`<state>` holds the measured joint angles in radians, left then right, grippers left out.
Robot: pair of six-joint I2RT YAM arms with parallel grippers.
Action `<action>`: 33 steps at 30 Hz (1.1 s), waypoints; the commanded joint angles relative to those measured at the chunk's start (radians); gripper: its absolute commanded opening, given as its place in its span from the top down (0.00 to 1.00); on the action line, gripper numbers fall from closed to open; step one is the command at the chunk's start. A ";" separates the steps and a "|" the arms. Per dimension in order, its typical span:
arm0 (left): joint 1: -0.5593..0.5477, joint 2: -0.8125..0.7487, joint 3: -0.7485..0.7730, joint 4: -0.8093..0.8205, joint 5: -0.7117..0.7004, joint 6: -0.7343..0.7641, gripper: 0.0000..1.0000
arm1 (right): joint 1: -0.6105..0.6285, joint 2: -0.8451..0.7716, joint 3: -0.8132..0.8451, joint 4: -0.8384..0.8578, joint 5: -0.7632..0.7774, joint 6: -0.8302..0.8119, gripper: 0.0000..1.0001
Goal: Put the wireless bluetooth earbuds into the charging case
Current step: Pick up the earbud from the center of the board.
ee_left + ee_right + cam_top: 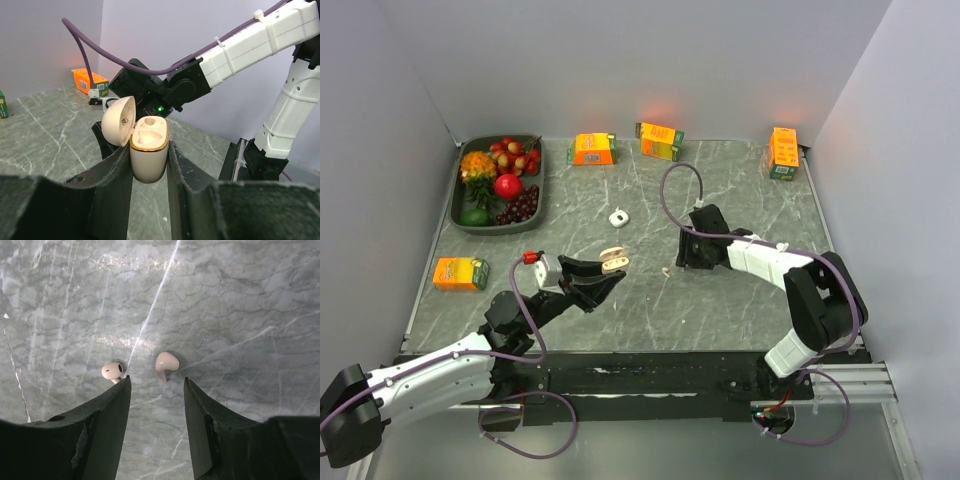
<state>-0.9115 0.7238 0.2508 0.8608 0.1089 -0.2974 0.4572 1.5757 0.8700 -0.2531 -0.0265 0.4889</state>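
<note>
Right claw parted, earbuds at tips, one perhaps touching, left claw gripping case

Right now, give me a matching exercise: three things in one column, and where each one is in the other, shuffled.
1. beige plastic charging case
2. small white stemmed plastic earbuds
3. round red fruit

A. in the dark green tray
B. clamped in the left gripper, lid open
C. lying on the grey marble table

Pairs: 1-B, 2-C, 3-A.
</note>
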 commanded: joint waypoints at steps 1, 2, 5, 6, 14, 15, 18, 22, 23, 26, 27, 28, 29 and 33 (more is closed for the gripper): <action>-0.004 -0.009 0.019 0.023 0.009 -0.014 0.99 | -0.014 0.013 0.064 -0.017 0.025 -0.004 0.47; -0.004 -0.011 0.018 0.021 0.009 -0.014 0.99 | -0.014 0.023 0.069 -0.018 0.022 -0.006 0.48; -0.004 -0.017 0.018 0.014 0.005 -0.014 0.99 | -0.012 0.046 0.084 -0.012 0.025 -0.009 0.49; -0.004 -0.017 0.016 0.014 0.005 -0.013 0.99 | -0.014 0.056 0.093 -0.014 0.022 -0.010 0.49; -0.003 -0.009 0.016 0.018 0.002 -0.016 0.99 | -0.014 0.102 0.124 -0.041 0.025 -0.027 0.48; -0.003 -0.011 0.016 0.018 0.003 -0.016 0.99 | -0.012 0.102 0.121 -0.041 0.025 -0.029 0.48; -0.004 -0.007 0.016 0.018 0.002 -0.016 0.99 | -0.014 0.106 0.112 -0.040 0.025 -0.032 0.47; -0.003 -0.001 0.018 0.020 0.006 -0.019 0.99 | -0.012 0.107 0.101 -0.034 0.025 -0.035 0.48; -0.004 -0.003 0.018 0.020 0.006 -0.019 0.99 | -0.014 0.109 0.100 -0.032 0.025 -0.035 0.48; -0.004 -0.003 0.019 0.017 0.005 -0.017 0.99 | -0.014 0.112 0.103 -0.035 0.025 -0.038 0.50; -0.004 -0.003 0.019 0.017 0.005 -0.017 0.99 | -0.014 0.112 0.103 -0.035 0.025 -0.042 0.51; -0.004 -0.003 0.018 0.017 0.005 -0.017 0.99 | -0.014 0.116 0.103 -0.037 0.025 -0.044 0.51; -0.004 -0.003 0.018 0.017 0.005 -0.019 0.99 | -0.014 0.115 0.103 -0.037 0.025 -0.044 0.51; -0.004 -0.003 0.019 0.015 0.008 -0.020 0.99 | -0.011 0.116 0.095 -0.038 0.025 -0.046 0.50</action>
<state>-0.9115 0.7235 0.2508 0.8471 0.1085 -0.3023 0.4507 1.6752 0.9558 -0.2859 -0.0158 0.4511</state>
